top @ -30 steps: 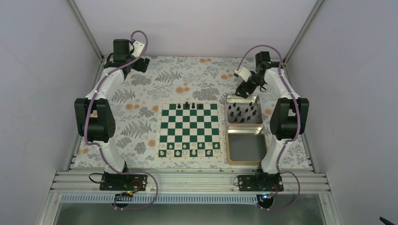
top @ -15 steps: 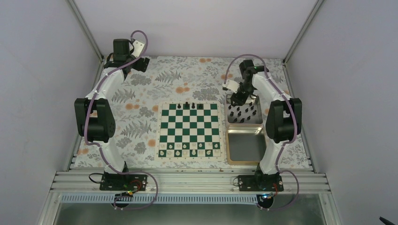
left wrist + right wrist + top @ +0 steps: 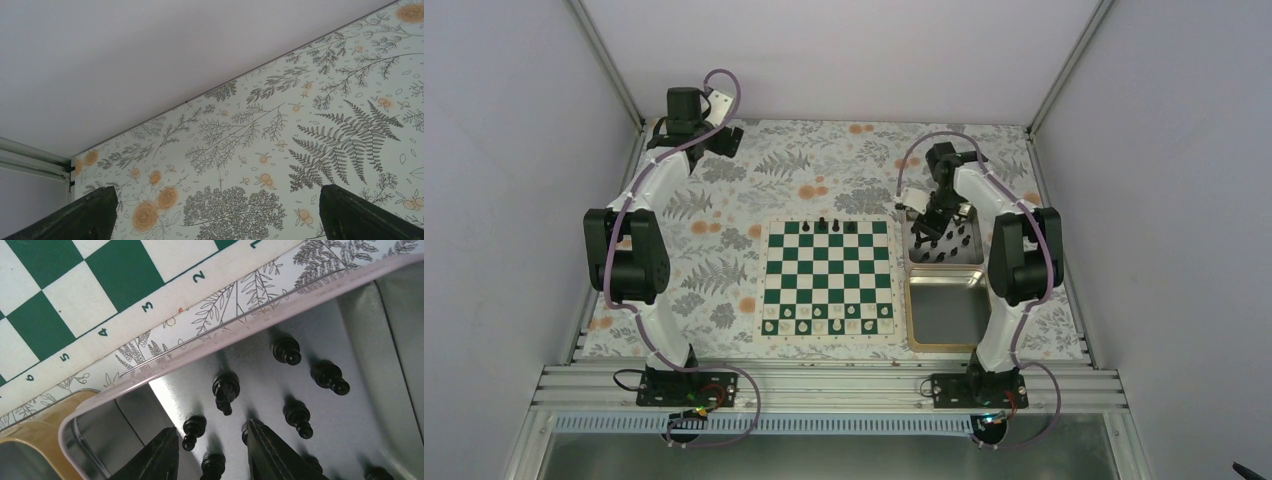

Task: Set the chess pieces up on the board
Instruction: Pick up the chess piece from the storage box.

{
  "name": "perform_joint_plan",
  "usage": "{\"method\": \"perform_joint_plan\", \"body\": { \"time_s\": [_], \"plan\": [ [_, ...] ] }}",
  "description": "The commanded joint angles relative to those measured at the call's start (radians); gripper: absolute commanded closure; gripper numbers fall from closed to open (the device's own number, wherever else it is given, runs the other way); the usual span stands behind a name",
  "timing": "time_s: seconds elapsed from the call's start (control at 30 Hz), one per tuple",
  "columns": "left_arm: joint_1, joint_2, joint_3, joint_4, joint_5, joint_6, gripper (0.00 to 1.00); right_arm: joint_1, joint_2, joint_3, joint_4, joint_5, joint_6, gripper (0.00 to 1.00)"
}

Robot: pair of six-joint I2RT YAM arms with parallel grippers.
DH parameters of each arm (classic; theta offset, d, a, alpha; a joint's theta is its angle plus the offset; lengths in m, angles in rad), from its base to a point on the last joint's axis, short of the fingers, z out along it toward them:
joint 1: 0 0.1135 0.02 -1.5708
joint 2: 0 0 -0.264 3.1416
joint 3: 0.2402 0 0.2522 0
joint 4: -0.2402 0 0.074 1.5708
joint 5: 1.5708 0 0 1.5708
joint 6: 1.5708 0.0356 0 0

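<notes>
From above, the board lies mid-table with a few black chess pieces on its far row. The right gripper hangs over the far tin.

Left wrist: the left gripper gapes wide above the floral tablecloth.

Right wrist: jaws parted over more pieces inside the tin, gripping nothing.

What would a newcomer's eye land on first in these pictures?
The green-and-white board sits mid-table, with a few black chess pieces on its far row. Right of it, the right gripper hangs open over a silver tin holding more black pieces.
</notes>
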Motion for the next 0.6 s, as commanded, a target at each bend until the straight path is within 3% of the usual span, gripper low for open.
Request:
{"method": "perform_joint_plan", "body": {
  "time_s": [0.0, 0.57],
  "plan": [
    [0.006, -0.029, -0.015, 0.022, 0.0, 0.008, 0.0, 0.016, 0.018, -0.023, 0.023, 0.016, 0.01, 0.62],
    [0.006, -0.037, -0.027, 0.023, 0.031, 0.015, 0.0, 0.02, 0.09, -0.043, 0.102, 0.033, 0.019, 0.62]
  ]
}}
